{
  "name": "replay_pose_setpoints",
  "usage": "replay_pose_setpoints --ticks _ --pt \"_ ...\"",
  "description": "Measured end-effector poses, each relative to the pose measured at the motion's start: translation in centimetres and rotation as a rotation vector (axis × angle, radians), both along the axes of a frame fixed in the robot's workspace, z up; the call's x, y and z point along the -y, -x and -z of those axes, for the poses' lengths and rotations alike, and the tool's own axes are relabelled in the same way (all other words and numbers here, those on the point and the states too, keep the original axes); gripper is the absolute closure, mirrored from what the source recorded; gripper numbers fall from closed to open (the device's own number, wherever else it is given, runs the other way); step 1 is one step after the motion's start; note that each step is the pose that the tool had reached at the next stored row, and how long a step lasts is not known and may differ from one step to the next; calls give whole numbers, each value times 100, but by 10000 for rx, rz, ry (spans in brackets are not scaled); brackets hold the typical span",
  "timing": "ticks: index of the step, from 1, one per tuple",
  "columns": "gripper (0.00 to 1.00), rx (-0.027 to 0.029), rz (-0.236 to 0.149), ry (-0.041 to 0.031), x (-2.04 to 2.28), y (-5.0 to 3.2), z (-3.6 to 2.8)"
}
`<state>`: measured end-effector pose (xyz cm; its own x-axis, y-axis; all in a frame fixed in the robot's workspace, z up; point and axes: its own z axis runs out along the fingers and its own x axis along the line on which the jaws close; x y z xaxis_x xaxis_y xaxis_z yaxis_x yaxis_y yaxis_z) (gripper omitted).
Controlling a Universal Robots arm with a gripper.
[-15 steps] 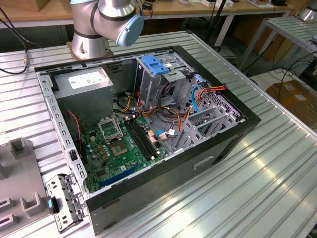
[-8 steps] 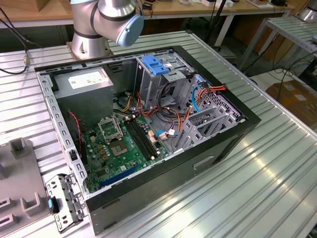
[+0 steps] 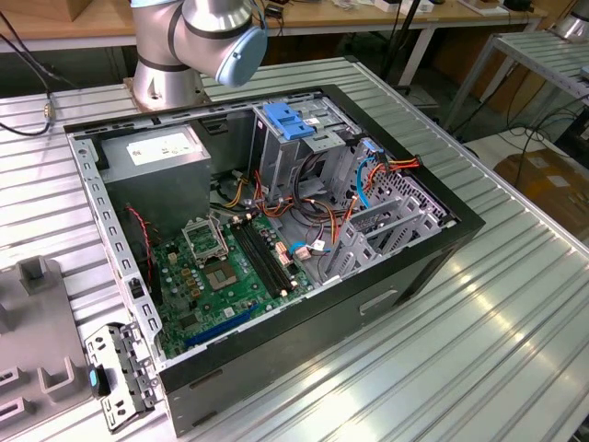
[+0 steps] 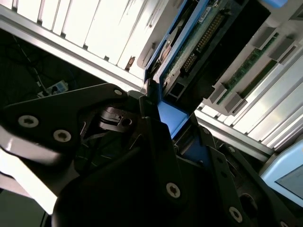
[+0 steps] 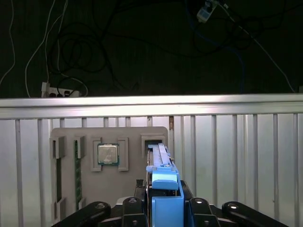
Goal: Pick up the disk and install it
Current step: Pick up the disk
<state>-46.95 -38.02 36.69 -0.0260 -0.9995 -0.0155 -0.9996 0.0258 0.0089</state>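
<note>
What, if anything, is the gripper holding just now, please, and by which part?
The gripper holds the disk, a flat grey metal drive in bright blue plastic rails, edge-up, its jaws shut on the blue carrier end nearest the wrist.

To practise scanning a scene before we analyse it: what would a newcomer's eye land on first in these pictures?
In the first wrist view, the blue-railed disk stands on edge, clamped in the gripper, by a grey tray holding a processor chip. In the exterior view, an open computer case on the ribbed table bares its green motherboard.
</note>
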Motion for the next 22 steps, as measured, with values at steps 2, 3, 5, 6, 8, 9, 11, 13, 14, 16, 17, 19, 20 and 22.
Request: replay_pose_setpoints --ticks 2,3,5,6,8,9,11,13,14,16,17,19,20,22 --pt "63 -1 0 0 0 0 -37" --pt "63 0 0 0 0 0 -51" --pt "63 0 0 0 0 0 -104" --pt "63 0 0 0 0 0 -119" --pt "63 0 0 -1 0 0 -147" --pt "63 1 0 -1 0 0 -161" --pt "63 0 0 0 0 0 -194" --pt "63 0 0 0 0 0 -230" --pt "63 0 0 0 0 -1 -259" --pt "63 0 0 0 0 -1 -338" --pt "63 0 0 0 0 -1 -365" --pt "63 0 0 0 0 -1 -402" --pt "63 1 0 0 0 -1 -420" --pt "63 0 -1 0 0 -2 -458"
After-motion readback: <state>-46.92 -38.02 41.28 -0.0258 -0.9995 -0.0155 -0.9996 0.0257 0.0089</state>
